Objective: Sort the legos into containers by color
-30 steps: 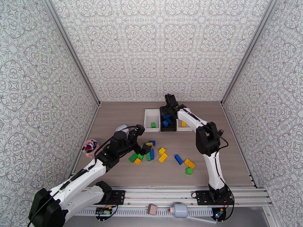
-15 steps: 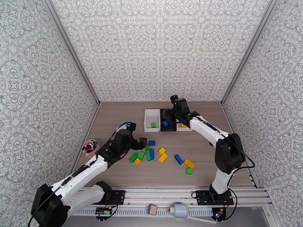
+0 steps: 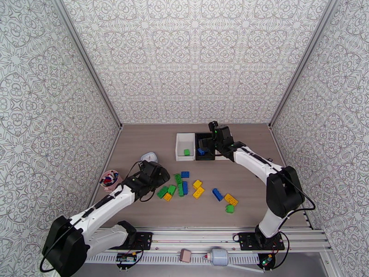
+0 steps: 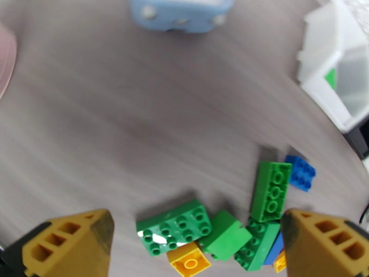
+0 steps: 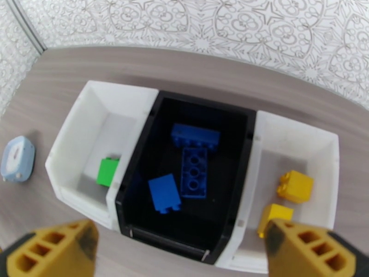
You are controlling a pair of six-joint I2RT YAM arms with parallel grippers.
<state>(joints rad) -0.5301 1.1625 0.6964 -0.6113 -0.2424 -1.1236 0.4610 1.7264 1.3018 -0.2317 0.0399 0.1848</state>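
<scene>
Several loose legos (image 3: 185, 187) in green, blue and yellow lie in the middle of the table. My left gripper (image 3: 159, 181) stands open at the pile's left edge. In the left wrist view its fingers (image 4: 69, 241) flank green legos (image 4: 175, 225) and a yellow one (image 4: 189, 260), holding nothing. My right gripper (image 3: 208, 145) hovers open over the containers. The left white bin (image 5: 74, 148) holds one green lego (image 5: 107, 171), the black bin (image 5: 138, 181) three blue ones (image 5: 193, 171), and the right white bin (image 5: 332, 181) two yellow ones (image 5: 295, 185).
A pink cup of colourful bits (image 3: 109, 178) stands at the left edge of the table. A small round white-blue object (image 3: 149, 157) lies behind my left wrist. More legos (image 3: 230, 199) are scattered front right. Patterned walls close in three sides.
My left gripper has drawn back leftward from over the pile to its left edge. The right arm has swung its elbow out to the right, its jaws opening wider over the bins.
</scene>
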